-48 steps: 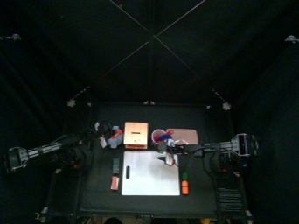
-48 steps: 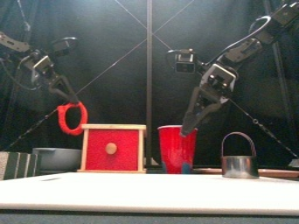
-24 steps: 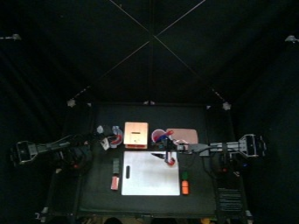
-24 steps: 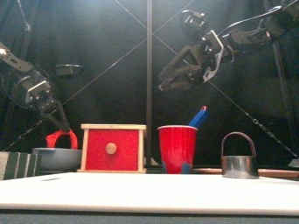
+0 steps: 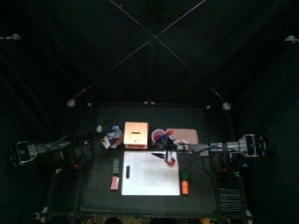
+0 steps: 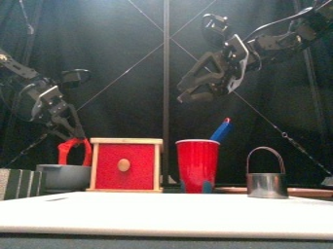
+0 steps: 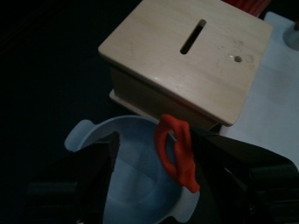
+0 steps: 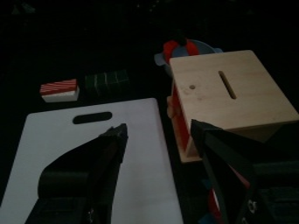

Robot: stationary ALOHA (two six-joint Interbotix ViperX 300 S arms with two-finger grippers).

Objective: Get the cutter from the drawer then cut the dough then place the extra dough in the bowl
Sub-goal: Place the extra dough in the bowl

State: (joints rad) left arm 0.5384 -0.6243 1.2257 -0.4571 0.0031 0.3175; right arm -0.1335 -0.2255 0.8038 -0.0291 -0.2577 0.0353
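Observation:
A red dough ring (image 7: 176, 153) hangs over the blue-grey bowl (image 7: 126, 171) beside the wooden box (image 7: 187, 57). It clings to one jaw of my left gripper (image 6: 68, 134), whose jaws stand apart. From the front, the dough ring (image 6: 66, 151) dangles just above the bowl (image 6: 62, 176). My right gripper (image 8: 158, 136) is open and holds nothing, high over the white board (image 8: 59, 166). The metal cutter (image 6: 266, 175) stands on the board at the right.
The box with its red drawer front (image 6: 125, 163) stands left of the red cup (image 6: 198, 165), which holds a blue knife (image 6: 221, 127). A dark sushi roll (image 8: 105, 83) lies beside the board. Small toys (image 5: 184, 186) lie along the board's sides.
My left gripper has come down, bringing the dough ring from chest height to just over the bowl. My right gripper has lifted away from the red cup and now hangs high.

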